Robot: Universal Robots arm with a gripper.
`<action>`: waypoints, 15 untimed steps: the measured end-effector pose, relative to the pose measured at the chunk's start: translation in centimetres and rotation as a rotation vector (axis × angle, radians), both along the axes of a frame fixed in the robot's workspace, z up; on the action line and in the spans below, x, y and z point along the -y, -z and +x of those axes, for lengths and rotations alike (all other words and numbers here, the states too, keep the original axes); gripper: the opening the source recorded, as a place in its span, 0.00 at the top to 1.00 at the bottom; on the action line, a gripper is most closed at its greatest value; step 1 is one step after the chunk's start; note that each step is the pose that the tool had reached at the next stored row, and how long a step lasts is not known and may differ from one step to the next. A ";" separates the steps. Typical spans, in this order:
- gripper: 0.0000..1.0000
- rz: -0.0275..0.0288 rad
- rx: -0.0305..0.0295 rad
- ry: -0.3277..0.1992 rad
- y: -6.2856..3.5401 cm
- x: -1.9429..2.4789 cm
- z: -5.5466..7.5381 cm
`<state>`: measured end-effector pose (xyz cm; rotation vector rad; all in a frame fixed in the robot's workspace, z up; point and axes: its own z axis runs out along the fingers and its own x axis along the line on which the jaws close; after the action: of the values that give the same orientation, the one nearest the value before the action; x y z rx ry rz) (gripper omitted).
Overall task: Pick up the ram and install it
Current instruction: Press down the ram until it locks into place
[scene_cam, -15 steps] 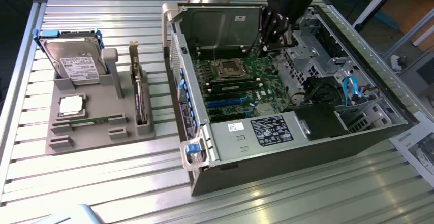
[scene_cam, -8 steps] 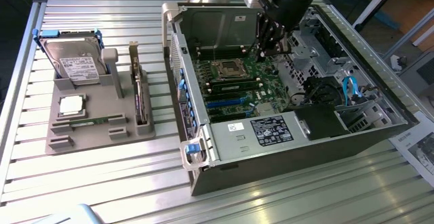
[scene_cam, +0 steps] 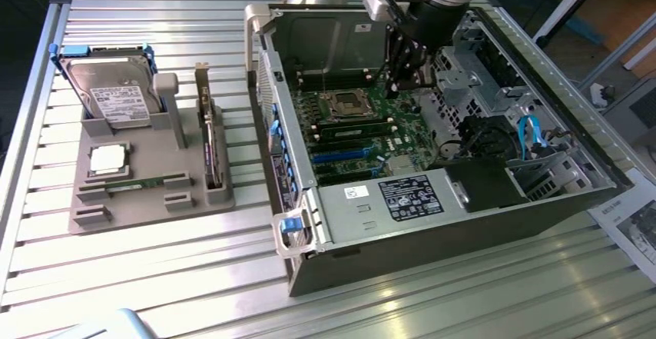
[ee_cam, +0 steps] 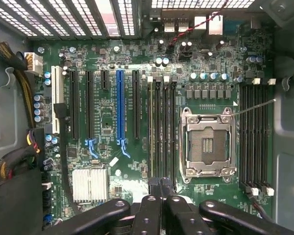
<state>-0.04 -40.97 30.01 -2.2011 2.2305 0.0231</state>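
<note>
One ram (scene_cam: 138, 184), a thin green stick, stands on edge in the grey holder (scene_cam: 195, 201) at the exterior view's left. A second green ram (ee_cam: 151, 127) stands on edge in a memory slot beside the empty processor socket (ee_cam: 207, 144); it also shows inside the case as the ram (scene_cam: 354, 132). My gripper (scene_cam: 395, 88) hangs inside the open computer case (scene_cam: 431, 224), over the motherboard's far end. My gripper (ee_cam: 160, 183) is shut, with nothing visible between the fingertips, and hovers over the black slots right next to the seated stick.
The holder also carries a hard drive (scene_cam: 118, 97), a square silver processor (scene_cam: 107, 159) and an upright expansion card (scene_cam: 211, 143). Inside the case are a power supply (scene_cam: 410, 197), blue cables (scene_cam: 530, 135), a heatsink (ee_cam: 89, 185) and a cable bundle (ee_cam: 19, 161). The ribbed table (scene_cam: 134, 277) surrounds everything.
</note>
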 end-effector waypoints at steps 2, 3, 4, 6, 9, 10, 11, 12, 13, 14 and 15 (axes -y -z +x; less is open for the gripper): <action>0.90 -0.0001 0.0000 0.000 0.26 0.00 0.0; 0.90 0.0000 0.0000 0.000 0.45 0.00 0.0; 0.90 -0.0001 0.0000 0.000 0.56 0.00 0.0; 0.90 -0.0001 0.0000 0.000 0.77 0.00 0.0; 0.90 -0.0001 0.0001 0.000 1.29 0.00 0.0; 0.90 -0.0001 0.0001 0.000 1.52 0.00 0.0; 0.90 -0.0001 0.0002 0.000 1.72 0.00 0.0; 0.90 0.0000 0.0003 0.000 1.97 0.00 0.0; 0.90 0.0000 0.0004 0.000 2.15 0.00 0.0; 0.90 0.0000 0.0008 0.000 2.32 0.00 0.0; 0.90 0.0000 0.0015 0.000 2.67 0.00 0.0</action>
<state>-0.04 -40.97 27.34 -2.2004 2.2297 0.0214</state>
